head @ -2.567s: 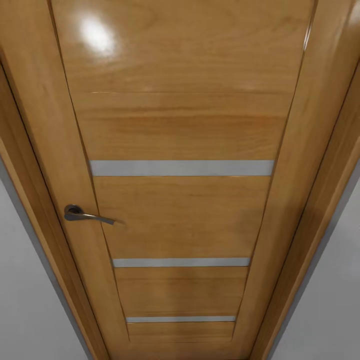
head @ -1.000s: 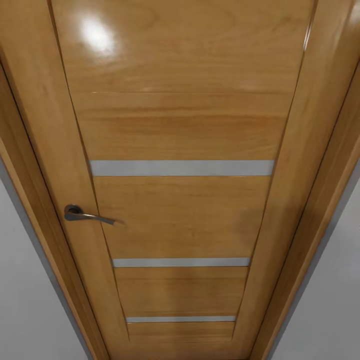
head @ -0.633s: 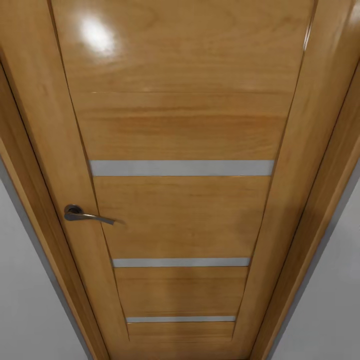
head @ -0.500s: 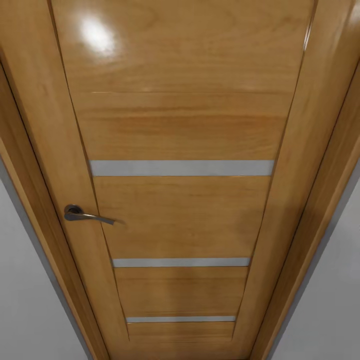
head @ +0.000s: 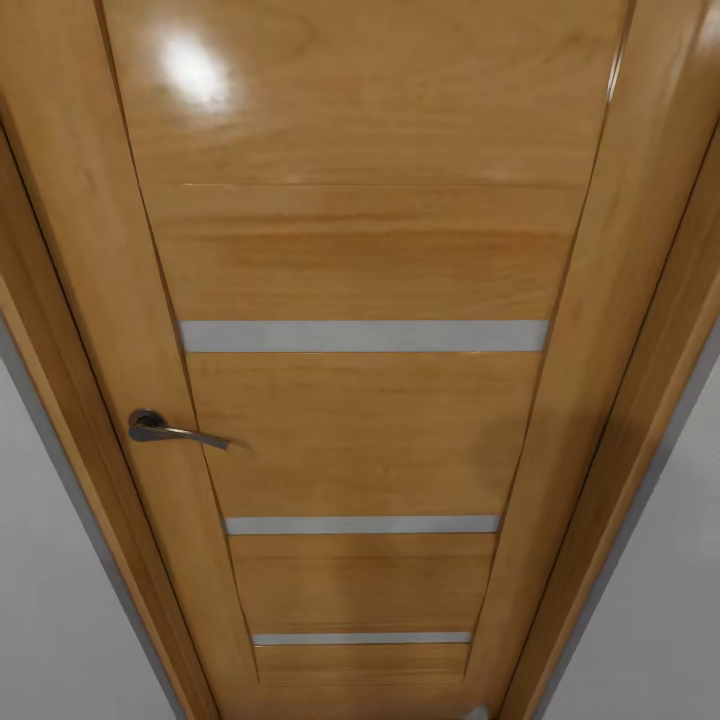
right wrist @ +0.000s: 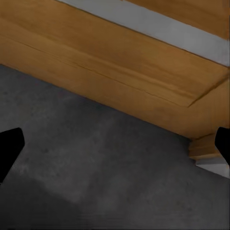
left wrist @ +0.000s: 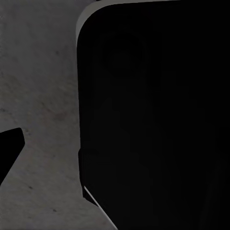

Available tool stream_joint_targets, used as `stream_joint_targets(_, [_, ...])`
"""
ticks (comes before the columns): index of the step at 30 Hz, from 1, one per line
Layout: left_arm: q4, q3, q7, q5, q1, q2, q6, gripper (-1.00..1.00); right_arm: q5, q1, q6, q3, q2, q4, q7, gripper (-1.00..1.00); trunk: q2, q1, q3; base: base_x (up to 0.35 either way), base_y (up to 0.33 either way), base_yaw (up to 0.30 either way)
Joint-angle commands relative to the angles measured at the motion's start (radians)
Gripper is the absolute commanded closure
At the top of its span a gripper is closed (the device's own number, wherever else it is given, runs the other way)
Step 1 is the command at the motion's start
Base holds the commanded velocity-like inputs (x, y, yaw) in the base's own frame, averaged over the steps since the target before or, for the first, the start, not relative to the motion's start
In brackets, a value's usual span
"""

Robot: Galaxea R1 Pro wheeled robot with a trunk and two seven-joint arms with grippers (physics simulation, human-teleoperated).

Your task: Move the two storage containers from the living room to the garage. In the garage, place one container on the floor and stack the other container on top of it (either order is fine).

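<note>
Unmoved wooden door (head: 360,260), new grey sliver (head: 476,713) at its foot, right end effector (right wrist: 115,146) wide, left end effector (left wrist: 10,149) unclear

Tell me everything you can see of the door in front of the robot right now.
The door is glossy honey-coloured wood with visible grain, shut in a matching wooden frame. Three horizontal pale grey strips cross its centre panel, the top one widest. A dark metal lever handle sits on its left side, pointing right. White wall flanks the frame. In the right wrist view the door's bottom edge meets dark grey floor.
</note>
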Motion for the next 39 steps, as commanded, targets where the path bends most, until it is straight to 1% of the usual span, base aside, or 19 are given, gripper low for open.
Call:
stream_joint_targets(1, [-0.001, 0.001, 0.000, 0.001, 0.000, 0.000, -0.001, -1.00, -0.007, -0.001, 0.012, 0.006, -0.006, -0.023, -0.008, -1.00, 0.000, 0.000, -0.001, 0.000, 0.000, 0.000])
stream_joint_targets(2, [-0.001, 0.001, 0.000, 0.001, 0.000, -0.001, -0.001, -1.00, -0.007, -0.001, 0.026, 0.006, -0.014, -0.060, -0.008, -1.00, 0.000, 0.000, -0.001, 0.000, 0.000, 0.000])
stream_joint_targets(4, [-0.001, 0.001, 0.000, 0.001, 0.000, -0.001, -0.001, -1.00, -0.007, -0.001, 0.041, 0.006, -0.021, -0.095, -0.007, -1.00, 0.000, 0.000, -0.001, 0.000, 0.000, 0.000])
stream_joint_targets(5, [-0.001, 0.001, 0.000, 0.001, 0.000, -0.001, -0.001, -1.00, -0.006, -0.001, 0.057, 0.006, -0.026, -0.131, -0.007, -1.00, 0.000, 0.000, -0.001, 0.000, 0.000, 0.000])
stream_joint_targets(7, [-0.001, 0.001, 0.000, 0.001, 0.000, -0.001, -0.001, -1.00, -0.006, -0.001, 0.074, 0.006, -0.029, -0.165, -0.007, -1.00, 0.000, 0.000, -0.001, 0.000, 0.000, 0.000])
stream_joint_targets(8, [-0.001, 0.001, 0.000, 0.001, 0.000, -0.001, -0.001, -1.00, -0.006, -0.001, 0.090, 0.006, -0.031, -0.198, -0.007, -1.00, 0.000, 0.000, -0.001, 0.000, 0.000, 0.000])
stream_joint_targets(9, [-0.001, 0.001, 0.000, 0.001, 0.000, -0.001, -0.001, -1.00, -0.005, -0.001, 0.130, 0.006, -0.034, -0.275, -0.006, -1.00, 0.000, 0.000, -0.001, 0.000, 0.000, 0.000])
stream_joint_targets(14, [-0.001, 0.001, 0.000, 0.001, 0.000, -0.002, -0.001, -1.00, -0.005, -0.001, 0.160, 0.006, -0.039, -0.374, -0.003, -1.00, 0.000, 0.000, -0.001, 0.000, 0.000, 0.000])
stream_joint_targets(17, [-0.001, 0.001, 0.000, 0.001, 0.000, -0.002, -0.001, -1.00, -0.005, -0.001, 0.168, 0.006, -0.055, -0.425, -0.002, -1.00, 0.000, 0.000, -0.001, 0.000, 0.000, 0.000])
stream_joint_targets(19, [-0.001, 0.001, 0.000, 0.001, 0.000, -0.002, -0.001, -1.00, -0.005, -0.001, 0.185, 0.006, -0.075, -0.483, -0.001, -1.00, 0.000, 0.000, -0.001, 0.000, 0.000, 0.000])
stream_joint_targets(22, [-0.001, 0.001, 0.000, 0.001, 0.000, -0.002, -0.001, -1.00, -0.005, -0.001, 0.201, 0.005, -0.084, -0.528, -0.001, -1.00, 0.000, 0.000, -0.001, 0.000, 0.000, 0.000])
stream_joint_targets(26, [-0.001, 0.001, 0.000, 0.001, 0.000, -0.002, -0.001, -1.00, -0.005, -0.001, 0.223, 0.005, -0.089, -0.575, -0.001, -1.00, 0.000, 0.000, -0.001, 0.000, 0.000, 0.000])
stream_joint_targets(30, [-0.001, 0.001, 0.000, 0.001, 0.000, -0.002, -0.001, -1.00, -0.005, -0.001, 0.223, 0.005, -0.089, -0.575, -0.001, -1.00, 0.000, 0.000, -0.001, 0.000, 0.000, 0.000])
stream_joint_targets(34, [-0.001, 0.001, 0.000, 0.001, 0.000, -0.002, -0.001, -1.00, -0.004, -0.003, 0.244, 0.004, -0.089, -0.614, 0.000, -1.00, 0.000, 0.000, -0.001, 0.000, 0.000, 0.000])
stream_joint_targets(39, [-0.001, 0.002, 0.000, 0.001, 0.000, -0.002, -0.001, -1.00, -0.004, -0.032, 0.256, 0.004, -0.088, -0.635, 0.000, -1.00, 0.000, 0.000, -0.001, 0.000, 0.000, 0.000])
